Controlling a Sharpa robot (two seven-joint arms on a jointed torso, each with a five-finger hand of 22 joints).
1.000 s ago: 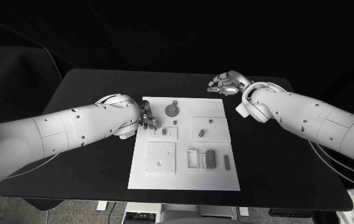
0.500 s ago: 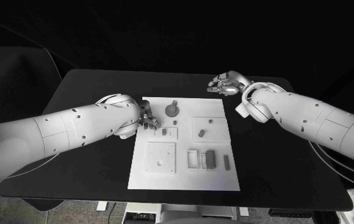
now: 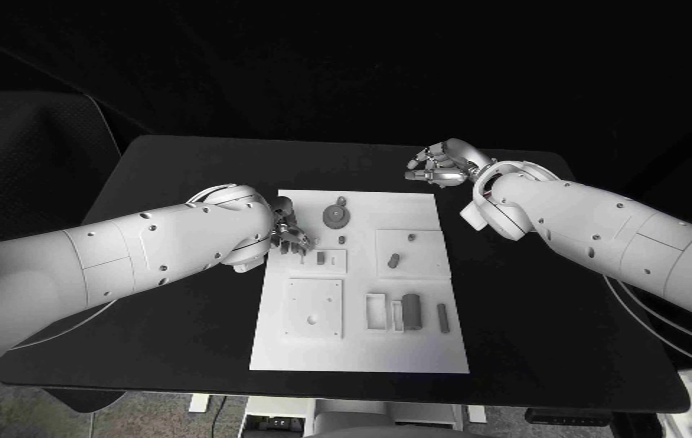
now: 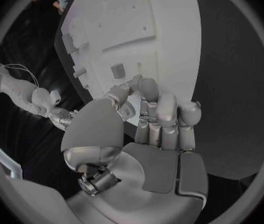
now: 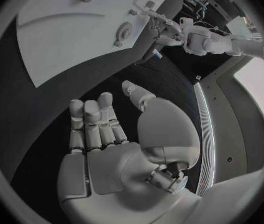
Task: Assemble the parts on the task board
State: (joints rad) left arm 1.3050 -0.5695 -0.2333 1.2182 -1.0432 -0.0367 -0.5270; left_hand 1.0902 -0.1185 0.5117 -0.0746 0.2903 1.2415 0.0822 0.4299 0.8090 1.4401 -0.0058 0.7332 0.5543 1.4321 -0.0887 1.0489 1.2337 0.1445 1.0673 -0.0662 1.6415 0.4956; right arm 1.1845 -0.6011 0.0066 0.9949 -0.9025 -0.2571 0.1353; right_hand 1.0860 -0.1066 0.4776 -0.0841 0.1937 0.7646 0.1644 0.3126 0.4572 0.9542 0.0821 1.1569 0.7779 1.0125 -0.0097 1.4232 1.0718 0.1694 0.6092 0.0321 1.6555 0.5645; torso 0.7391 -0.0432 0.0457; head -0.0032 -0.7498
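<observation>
I see the task board (image 3: 361,343) lying at the centre of the frame on the black table (image 3: 173,168), with small grey parts (image 3: 411,310) in its lower right and a round part (image 3: 336,216) near its top. My left hand (image 3: 286,233) sits at the board's left edge, fingers curled; I cannot tell whether it holds anything. My right hand (image 3: 444,163), upper right of the board, is loosely curled and empty over the table.

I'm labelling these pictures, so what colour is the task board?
White, on the black table. The task board shows best in the head view.
</observation>
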